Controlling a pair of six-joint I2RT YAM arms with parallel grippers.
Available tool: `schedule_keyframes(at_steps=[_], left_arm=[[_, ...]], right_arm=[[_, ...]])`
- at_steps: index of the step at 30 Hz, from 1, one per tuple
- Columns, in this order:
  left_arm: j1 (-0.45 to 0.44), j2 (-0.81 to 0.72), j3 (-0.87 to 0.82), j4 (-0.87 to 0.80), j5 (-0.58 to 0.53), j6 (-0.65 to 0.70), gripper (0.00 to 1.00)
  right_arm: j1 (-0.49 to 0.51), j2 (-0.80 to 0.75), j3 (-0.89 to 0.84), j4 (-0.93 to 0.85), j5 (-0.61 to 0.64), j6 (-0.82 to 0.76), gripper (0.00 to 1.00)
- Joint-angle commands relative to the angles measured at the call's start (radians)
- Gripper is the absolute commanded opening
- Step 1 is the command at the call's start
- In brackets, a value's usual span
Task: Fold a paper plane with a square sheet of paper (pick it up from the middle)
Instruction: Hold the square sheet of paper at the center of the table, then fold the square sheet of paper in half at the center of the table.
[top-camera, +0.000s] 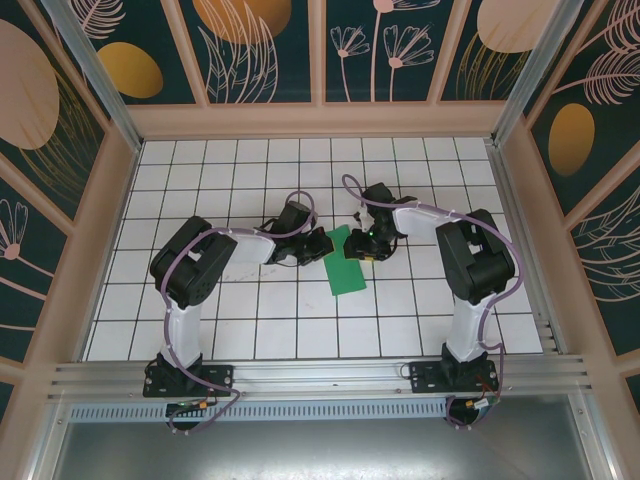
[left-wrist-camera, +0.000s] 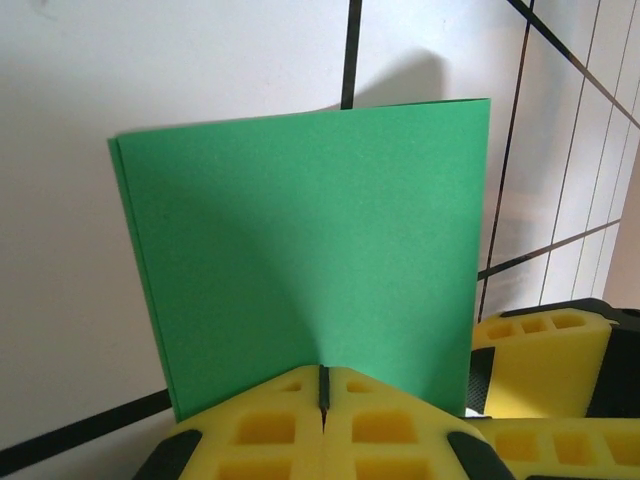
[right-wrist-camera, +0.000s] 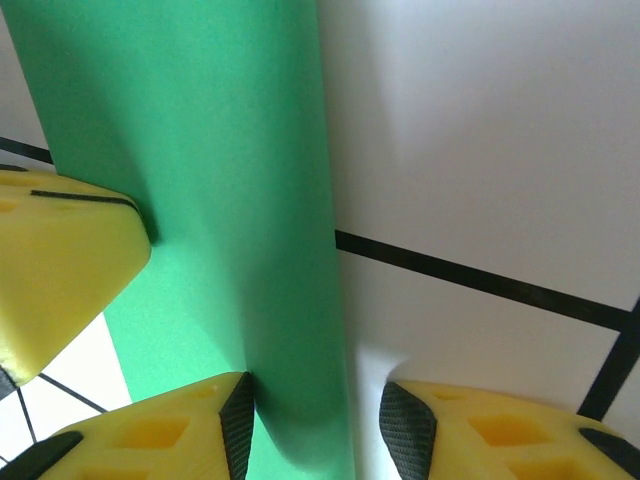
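The square sheet of paper is bright green and folded in half into a rectangle, lying on the white grid table between both arms. My left gripper is shut on the sheet's left side; in the left wrist view the green sheet fans out from the closed yellow jaws. My right gripper stands open at the sheet's far right side. In the right wrist view the rounded fold of the sheet runs between its fingers, one pad on the paper, the other on bare table.
The white tiled table is walled by pink wooden rails on three sides, with a metal rail at the near edge. The left gripper's yellow finger sits close beside the right one. Free tiles lie all around the sheet.
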Motion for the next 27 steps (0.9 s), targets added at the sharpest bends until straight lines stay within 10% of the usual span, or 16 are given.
schedule_keyframes(at_steps=[1,12,21,27], left_arm=[[-0.004,0.075,-0.027,-0.198,-0.094,0.04,0.0],[-0.005,0.107,-0.046,-0.221,-0.133,0.067,0.0],[-0.005,0.126,-0.038,-0.245,-0.152,0.075,0.0],[-0.005,0.12,-0.048,-0.258,-0.181,0.058,0.0]], right_arm=[[-0.004,0.057,-0.05,0.072,0.162,-0.001,0.47],[-0.072,-0.251,-0.103,0.18,0.007,0.173,0.51],[-0.01,-0.13,-0.077,0.299,-0.107,0.227,0.03],[0.027,-0.053,-0.061,0.307,-0.096,0.21,0.0]])
